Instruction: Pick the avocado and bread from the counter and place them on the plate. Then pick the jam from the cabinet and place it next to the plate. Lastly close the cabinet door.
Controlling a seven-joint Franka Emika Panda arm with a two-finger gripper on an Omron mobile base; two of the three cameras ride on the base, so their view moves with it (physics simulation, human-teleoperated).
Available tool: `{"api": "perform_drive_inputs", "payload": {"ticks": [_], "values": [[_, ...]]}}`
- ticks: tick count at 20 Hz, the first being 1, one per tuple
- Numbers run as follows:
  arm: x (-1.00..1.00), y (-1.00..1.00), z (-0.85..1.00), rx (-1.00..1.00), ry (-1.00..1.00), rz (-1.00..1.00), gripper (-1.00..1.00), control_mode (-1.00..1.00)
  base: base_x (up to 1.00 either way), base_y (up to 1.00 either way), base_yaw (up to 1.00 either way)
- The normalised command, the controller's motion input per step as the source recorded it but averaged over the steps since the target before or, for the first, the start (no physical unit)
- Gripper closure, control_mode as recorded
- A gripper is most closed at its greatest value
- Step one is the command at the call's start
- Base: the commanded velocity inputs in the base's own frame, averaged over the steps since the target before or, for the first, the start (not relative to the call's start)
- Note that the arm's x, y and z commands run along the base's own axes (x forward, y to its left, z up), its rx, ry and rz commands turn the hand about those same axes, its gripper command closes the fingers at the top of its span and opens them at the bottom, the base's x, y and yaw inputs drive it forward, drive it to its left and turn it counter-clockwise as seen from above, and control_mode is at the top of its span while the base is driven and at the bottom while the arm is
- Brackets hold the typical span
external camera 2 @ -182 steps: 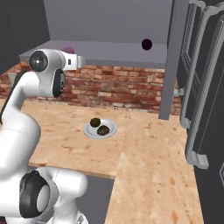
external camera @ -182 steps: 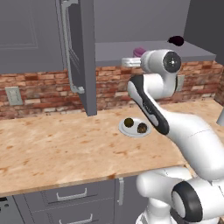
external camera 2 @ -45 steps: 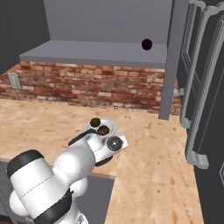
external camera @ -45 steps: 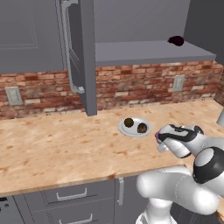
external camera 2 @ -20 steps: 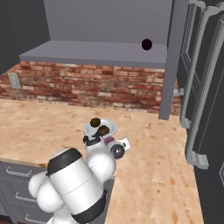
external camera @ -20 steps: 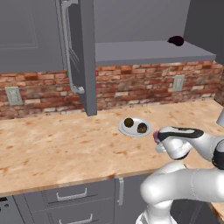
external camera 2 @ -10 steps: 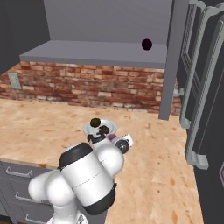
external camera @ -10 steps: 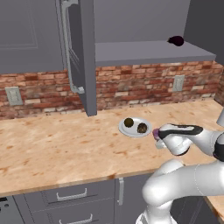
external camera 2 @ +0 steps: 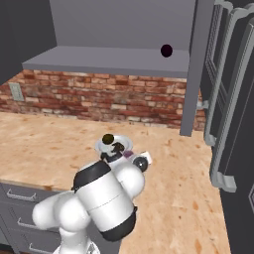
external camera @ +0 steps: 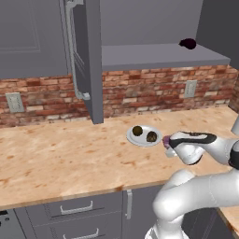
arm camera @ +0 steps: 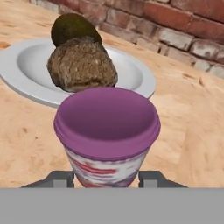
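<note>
Purple-lidded jam [arm camera: 107,135] fills the frame's centre, small, light, probably slick-sided; the gripper [arm camera: 106,178] pinches its lower body beside the plate [arm camera: 140,78].

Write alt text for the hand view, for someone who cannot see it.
A purple-lidded jam jar is held upright between the gripper's two fingertips, right next to a pale plate. On the plate lie the brown bread and, behind it, the dark green avocado, with a brick wall beyond.
</note>
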Motion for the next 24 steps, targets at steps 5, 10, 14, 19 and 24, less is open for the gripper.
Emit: {"api": "perform_drive_inputs", "payload": {"ticks": [5,10,14,19,24], "values": [[-0.6,-0.14,-0.19,-0.03,-0.05,-0.01,-1.0,-1.0,0.0,0.0,0.0],[-0.39,-0.01,-0.03,-0.03,0.0,-0.05,-1.0,-1.0,0.0,0.0,0.0],[-0.25,0.01,0.16,-0.03,0.0,-0.08,-1.0,-1.0,0.0,0.0,0.0],[-0.01,0.12,0.55,-0.03,0.11,-0.16,-1.0,-1.0,0.0,0.0,0.0],[-0.01,0.09,0.64,0.0,0.2,-0.18,-1.0,-1.0,0.0,0.0,0.0]]}}
